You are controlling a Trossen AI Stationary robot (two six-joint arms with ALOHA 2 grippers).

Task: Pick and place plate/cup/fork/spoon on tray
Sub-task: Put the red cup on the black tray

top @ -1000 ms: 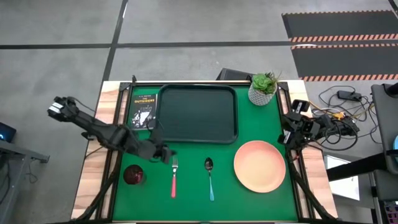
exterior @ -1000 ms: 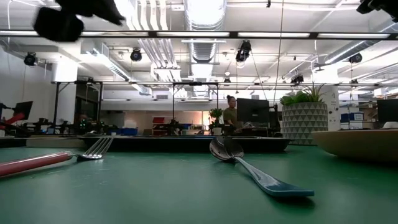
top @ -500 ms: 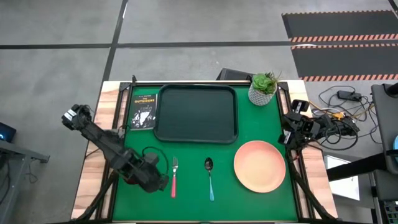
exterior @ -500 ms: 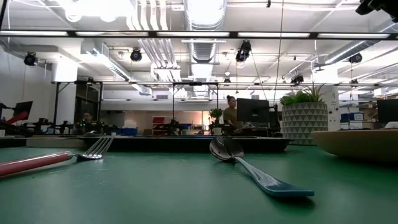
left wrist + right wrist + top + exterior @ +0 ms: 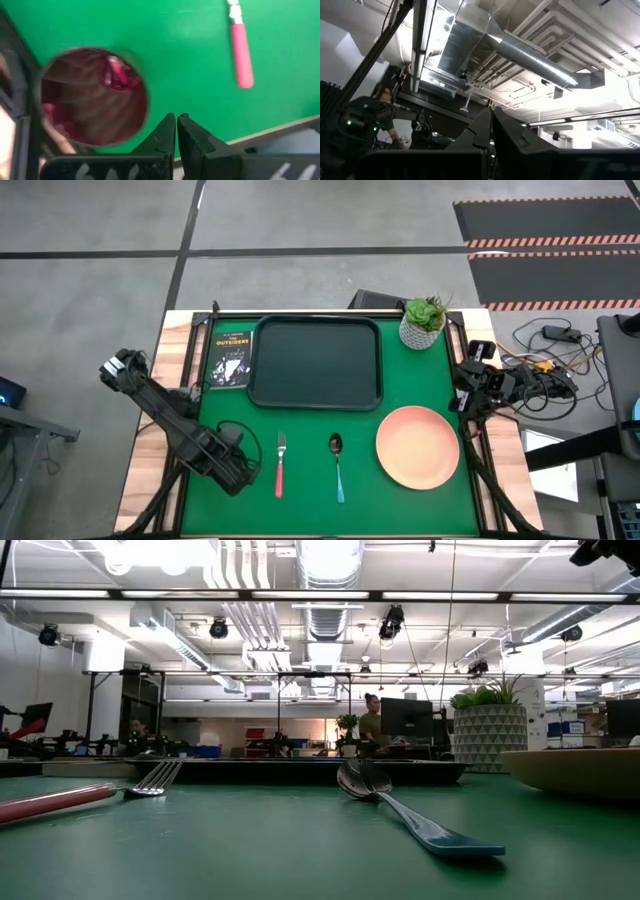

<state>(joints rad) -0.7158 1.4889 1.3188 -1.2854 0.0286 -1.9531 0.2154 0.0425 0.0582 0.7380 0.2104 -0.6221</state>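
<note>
Since 1 s ago, left jaws (image 5: 176, 125) swung from beside fork (image 5: 280, 464) to hang above cup (image 5: 94, 96) at surface's near-left corner, fingers pressed together, gripping nothing. We judge cup next, jaws must open first. Tray (image 5: 316, 362) bare. Right jaws (image 5: 491, 125) also closed, parked at surface's right edge.

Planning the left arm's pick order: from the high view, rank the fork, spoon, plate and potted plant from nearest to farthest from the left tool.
1. Fork, just right of the left tool at the table's front left.
2. Spoon, front centre.
3. Plate, front right.
4. Potted plant, back right corner.
</note>
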